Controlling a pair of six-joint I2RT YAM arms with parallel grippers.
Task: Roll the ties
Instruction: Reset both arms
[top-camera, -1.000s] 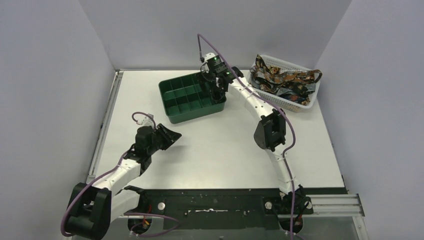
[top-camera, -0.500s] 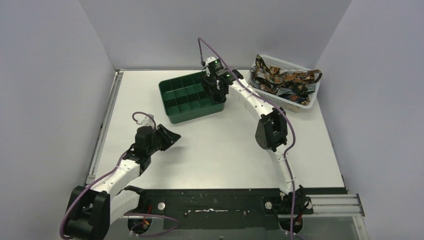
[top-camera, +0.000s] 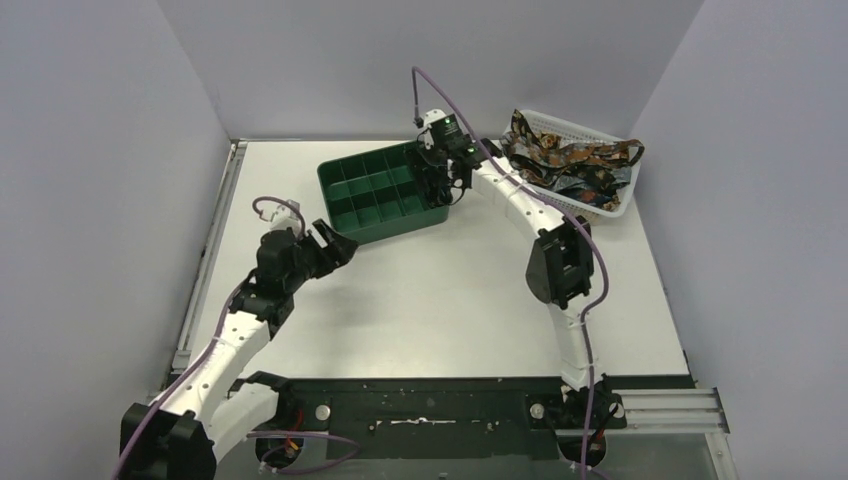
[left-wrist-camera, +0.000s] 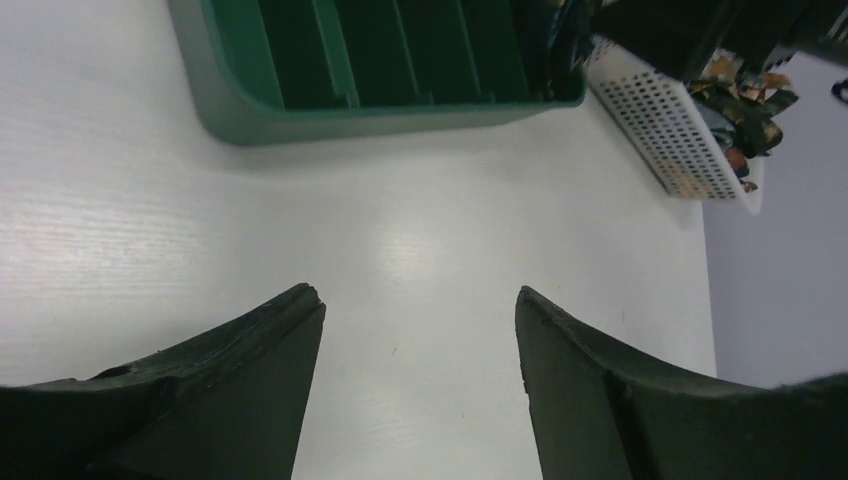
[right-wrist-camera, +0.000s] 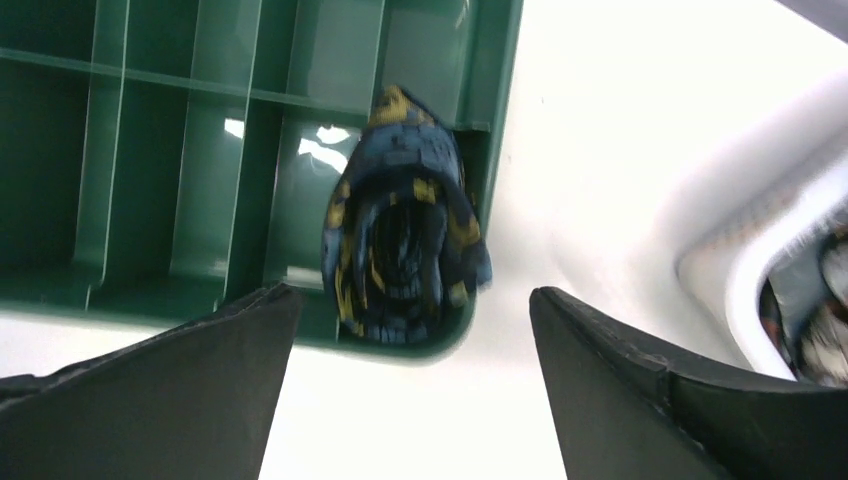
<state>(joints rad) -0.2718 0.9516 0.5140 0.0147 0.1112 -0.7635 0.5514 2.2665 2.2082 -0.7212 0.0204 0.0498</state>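
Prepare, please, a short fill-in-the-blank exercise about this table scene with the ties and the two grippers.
The rolled dark blue and yellow patterned fabric tie sits in a corner compartment of the ____ plastic compartment tray.
The unrolled patterned ties lie heaped in the white mesh basket, which in the top view stands to the tray's ____.
Above the rolled tie, the right gripper has its jaws ____.
The left gripper holds ____.
Missing words: green; right; open; nothing.

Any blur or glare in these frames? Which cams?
Right wrist: rolled tie and white basket smeared, table blown out, glare on the green tray floor. Left wrist: soft sheen on the table. Top external: sharp, evenly lit.
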